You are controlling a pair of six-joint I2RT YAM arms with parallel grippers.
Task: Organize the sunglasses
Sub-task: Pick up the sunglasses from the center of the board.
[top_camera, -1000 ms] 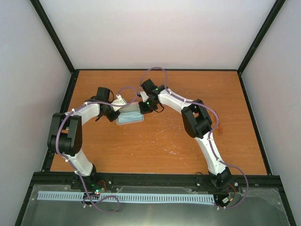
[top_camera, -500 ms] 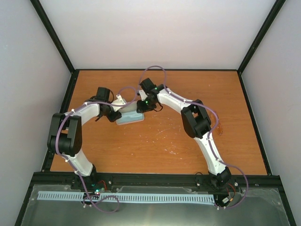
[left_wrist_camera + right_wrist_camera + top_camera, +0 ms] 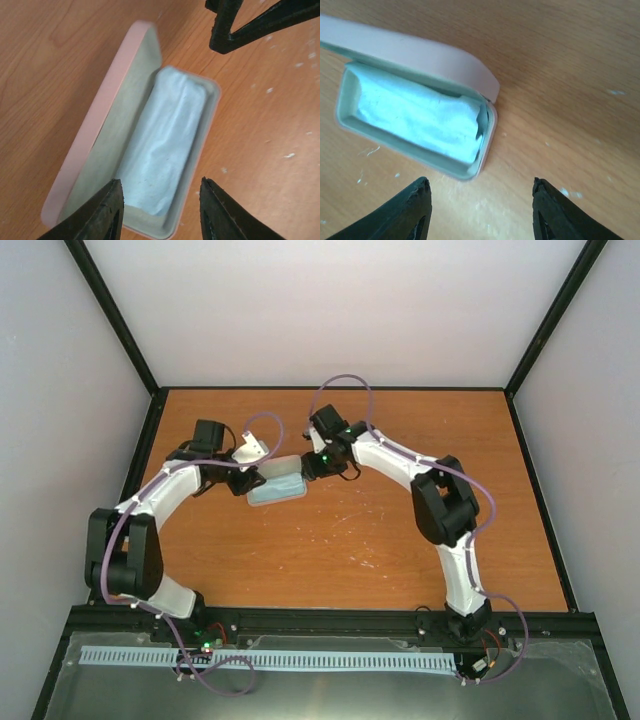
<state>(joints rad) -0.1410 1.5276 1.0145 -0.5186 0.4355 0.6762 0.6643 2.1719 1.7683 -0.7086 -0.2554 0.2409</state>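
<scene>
Both arms have backed off the pink glasses case (image 3: pixel 275 486) since a second ago, and the left one has swung its elbow out toward the left edge.

Top view: the case sits open on the bench (image 3: pixel 400 540), a bit up and left of centre. The left tool (image 3: pixel 243 480) is at its left end and the right tool (image 3: pixel 313 466) is at its upper right.

Left wrist view: the fingers are spread with nothing in them. A light blue cloth (image 3: pixel 167 135) lies in the tray, and the lid (image 3: pixel 95 145) stands open on the left. Can't spot the sunglasses here; they're on the right side of the bench, partly hidden by the right arm.

Right wrist view: same deal, fingers apart and empty, case in the upper left.

Looks like the packing's still to do. Next would be sending the right arm over for the sunglasses, maybe with one tool steadying the tray.
</scene>
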